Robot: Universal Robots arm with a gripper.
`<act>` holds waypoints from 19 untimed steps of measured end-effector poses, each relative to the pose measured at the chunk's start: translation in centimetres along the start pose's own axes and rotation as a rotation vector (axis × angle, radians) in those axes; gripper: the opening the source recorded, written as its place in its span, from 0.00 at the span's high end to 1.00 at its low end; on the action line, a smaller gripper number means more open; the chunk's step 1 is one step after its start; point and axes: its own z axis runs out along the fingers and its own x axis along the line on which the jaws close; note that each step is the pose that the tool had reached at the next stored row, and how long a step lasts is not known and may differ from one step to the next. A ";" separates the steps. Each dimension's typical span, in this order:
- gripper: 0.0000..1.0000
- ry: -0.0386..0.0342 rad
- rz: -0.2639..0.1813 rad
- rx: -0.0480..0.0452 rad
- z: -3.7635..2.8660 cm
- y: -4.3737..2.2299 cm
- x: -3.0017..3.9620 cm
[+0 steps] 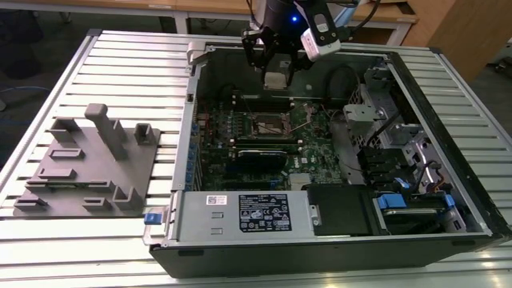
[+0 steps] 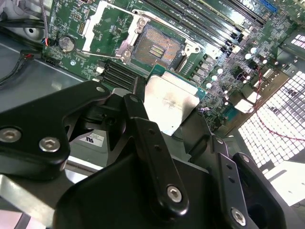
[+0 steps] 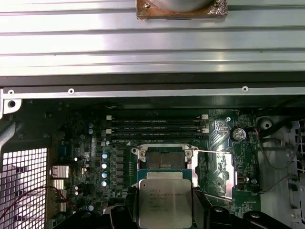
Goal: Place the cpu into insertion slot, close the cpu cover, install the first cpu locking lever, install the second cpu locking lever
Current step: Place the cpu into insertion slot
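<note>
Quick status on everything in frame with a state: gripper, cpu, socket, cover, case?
gripper: shut on the cpu, held above the motherboard.
cpu: gripped by its edges, metal top showing, not seated.
insertion slot: empty, uncovered.
cpu cover: flipped open beside the slot.
computer case: lying flat, side open.

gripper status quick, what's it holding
gripper: shut on the cpu, which is not yet in the insertion slot.
</note>
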 end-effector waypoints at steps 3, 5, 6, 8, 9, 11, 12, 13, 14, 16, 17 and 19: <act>0.46 0.0000 0.000 0.0000 0.00 0.00 0.00; 0.46 -0.0001 0.000 -0.0002 0.05 0.00 0.00; 0.46 -0.0002 0.000 -0.0005 0.11 -0.01 0.00; 0.46 0.0000 0.000 0.0000 0.28 -0.02 -0.01; 0.46 0.0000 0.000 0.0000 0.39 -0.04 -0.01; 0.46 -0.0002 0.000 -0.0001 0.66 -0.06 -0.01; 0.46 -0.0002 0.000 0.0000 0.80 -0.07 -0.02; 0.46 -0.0003 0.000 -0.0001 0.95 -0.09 -0.02; 0.46 -0.0004 0.000 -0.0001 1.13 -0.10 -0.02; 0.46 -0.0003 0.000 -0.0001 1.42 -0.13 -0.03; 0.46 -0.0003 0.000 -0.0001 1.52 -0.14 -0.03; 0.46 -0.0002 -0.001 0.0002 1.61 -0.14 -0.03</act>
